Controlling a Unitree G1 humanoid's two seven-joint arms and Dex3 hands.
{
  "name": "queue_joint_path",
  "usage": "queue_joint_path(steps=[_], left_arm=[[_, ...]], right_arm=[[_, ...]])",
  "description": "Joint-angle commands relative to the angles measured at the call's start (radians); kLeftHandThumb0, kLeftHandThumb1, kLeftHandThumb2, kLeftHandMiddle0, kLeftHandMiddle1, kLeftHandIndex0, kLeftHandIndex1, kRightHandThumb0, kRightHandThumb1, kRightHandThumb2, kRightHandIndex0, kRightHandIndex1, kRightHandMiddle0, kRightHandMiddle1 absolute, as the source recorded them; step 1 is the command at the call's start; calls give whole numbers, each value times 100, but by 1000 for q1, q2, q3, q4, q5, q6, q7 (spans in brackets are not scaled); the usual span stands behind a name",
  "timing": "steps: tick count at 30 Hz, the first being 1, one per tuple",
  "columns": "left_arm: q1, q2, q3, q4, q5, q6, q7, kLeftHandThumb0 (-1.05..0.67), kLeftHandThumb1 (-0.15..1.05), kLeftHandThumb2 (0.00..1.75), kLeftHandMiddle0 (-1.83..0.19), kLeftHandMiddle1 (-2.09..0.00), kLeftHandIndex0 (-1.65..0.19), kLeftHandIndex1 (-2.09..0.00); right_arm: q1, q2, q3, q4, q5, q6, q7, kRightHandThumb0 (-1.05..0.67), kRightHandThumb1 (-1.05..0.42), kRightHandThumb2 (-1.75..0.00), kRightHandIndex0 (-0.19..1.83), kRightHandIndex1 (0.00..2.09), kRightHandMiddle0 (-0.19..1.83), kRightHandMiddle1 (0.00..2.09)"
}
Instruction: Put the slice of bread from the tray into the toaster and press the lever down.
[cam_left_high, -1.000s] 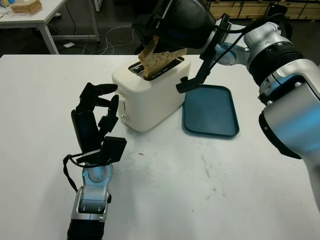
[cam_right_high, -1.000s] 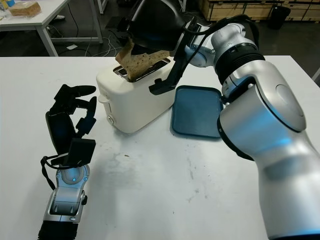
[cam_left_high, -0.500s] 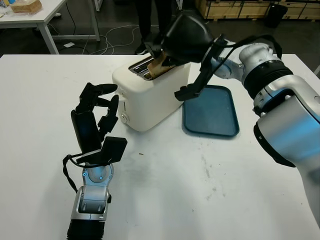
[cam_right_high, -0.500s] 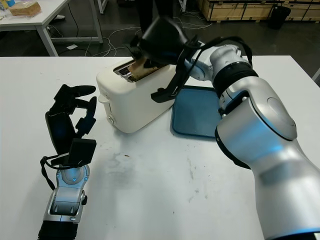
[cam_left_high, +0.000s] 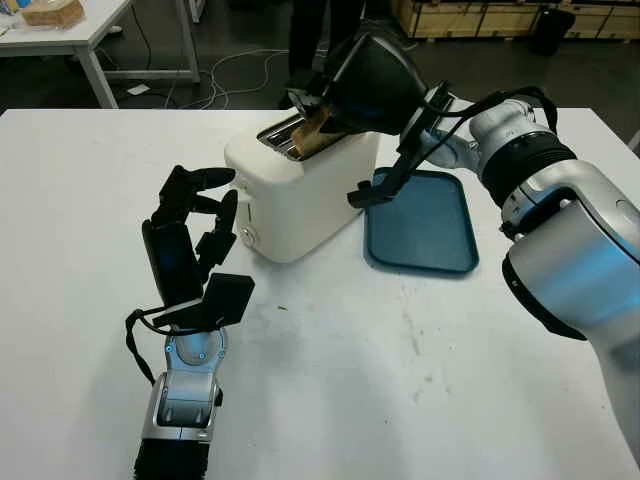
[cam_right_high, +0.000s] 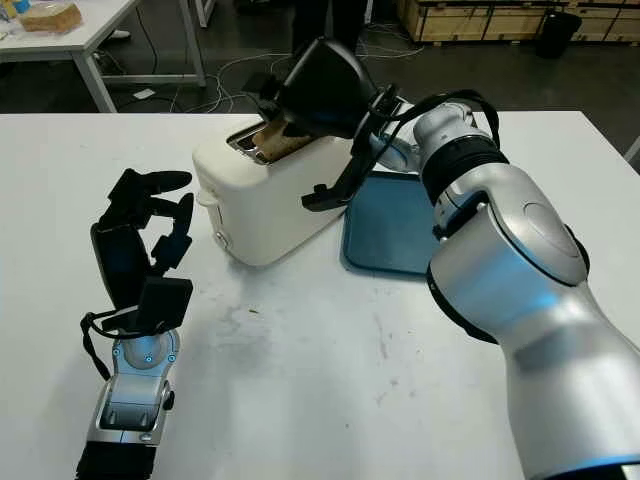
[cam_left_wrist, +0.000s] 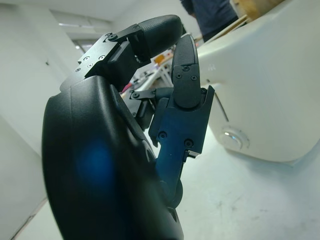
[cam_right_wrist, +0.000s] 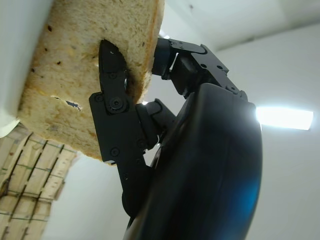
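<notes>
A white toaster (cam_left_high: 300, 190) stands mid-table, its lever slot (cam_left_high: 247, 212) on the end facing my left hand. The bread slice (cam_left_high: 314, 127) stands tilted in the toaster's top slot, its upper part still showing. My right hand (cam_left_high: 322, 108) hovers over the toaster, shut on the slice; in the right wrist view its fingers (cam_right_wrist: 116, 107) pinch the bread (cam_right_wrist: 80, 60) between them. My left hand (cam_left_high: 192, 232) stands upright, nearly shut, just left of the toaster. The blue tray (cam_left_high: 420, 225) lies bare to the toaster's right.
A person's legs (cam_left_high: 318, 35) stand behind the table's far edge. Another white table (cam_left_high: 90, 30) with a bagged loaf of bread stands at the back left, cables on the floor beside it. Bare white tabletop stretches in front of the toaster.
My right hand has come down with the bread, and the slice has sunk from standing high above the slot to sitting mostly inside it. My left hand has not moved.
</notes>
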Motion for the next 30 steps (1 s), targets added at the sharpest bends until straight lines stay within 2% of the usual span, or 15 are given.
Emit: queue_joint_path(steps=[1, 6, 12, 17, 21, 24, 30], left_arm=[[9, -2, -3, -4, -2, -9, 5, -34, 92, 26, -52, -153, -63, -96], [12, -2, -5, -4, -1, -8, 3, -34, 92, 27, -52, -152, -63, -95], [8, 1, -3, 9, -5, -23, 8, -33, 92, 27, -51, -149, -63, -95], [8, 1, -5, 8, 5, -20, 15, -35, 92, 27, -53, -151, -64, -95], [8, 1, -6, 9, 0, -26, 14, -34, 92, 27, -52, -151, -63, -95], [8, 1, -5, 8, -1, -24, 13, -34, 92, 27, -51, -151, -63, -95], [9, 1, -5, 5, 6, -16, 15, -35, 92, 27, -51, -152, -63, -95]], right_arm=[[-1, 12, -33, -1, 38, -14, 14, -36, -92, -33, 95, 175, 67, 175], [-6, 27, -101, -5, 98, -22, 65, -40, -92, -48, 96, 175, 69, 175], [3, 35, -169, -7, 155, -20, 161, -42, -92, -43, 95, 175, 71, 175], [18, 35, -178, -6, 146, -1, 184, -40, -92, -44, 96, 175, 71, 175], [33, 36, -180, -3, 142, 17, 224, -38, -92, -34, 95, 175, 71, 175], [49, 35, -177, -2, 138, 29, 254, -38, -92, -34, 94, 175, 70, 175], [96, 44, -238, -2, 206, 5, 342, -39, -92, -33, 93, 175, 69, 175]])
